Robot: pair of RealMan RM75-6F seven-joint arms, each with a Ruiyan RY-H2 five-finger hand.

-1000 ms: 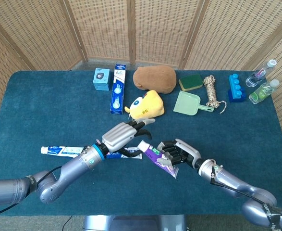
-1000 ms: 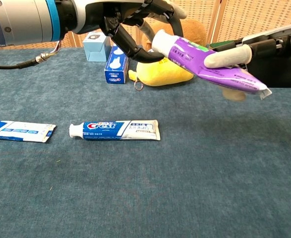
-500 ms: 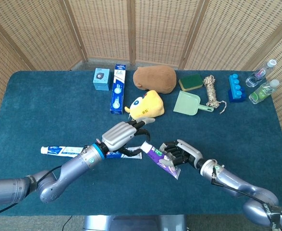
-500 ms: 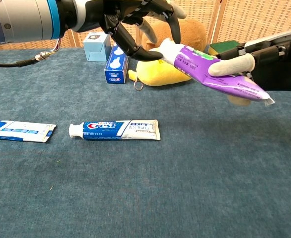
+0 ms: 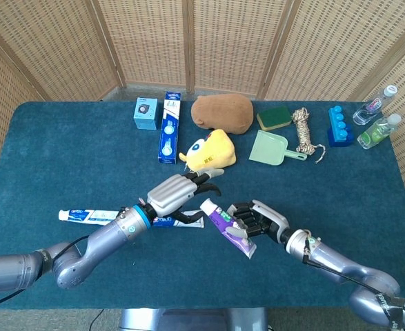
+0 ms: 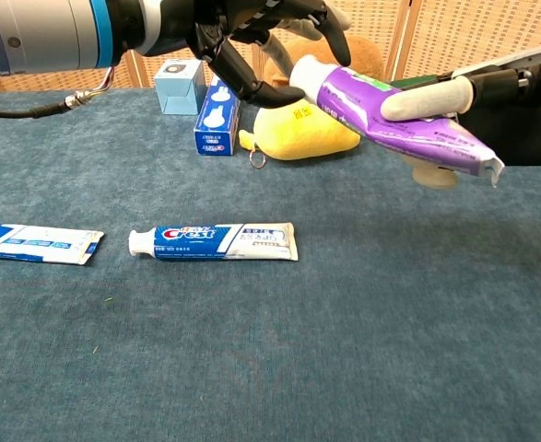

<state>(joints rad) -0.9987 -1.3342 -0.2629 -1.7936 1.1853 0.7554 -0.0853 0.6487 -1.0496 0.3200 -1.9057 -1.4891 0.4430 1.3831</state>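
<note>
Purple and soft, the tube hangs above the blue counter because our right hand grips the middle of its body with fingers closed around it, and so the white cap points toward our left hand, probably to bring the cap within its reach. Our left hand holds nothing: its dark fingers are curled but apart, with the tips just beside the cap, and we cannot tell whether they touch it. Below them the Crest tube lies flat on the counter, near another toothpaste tube.
</note>
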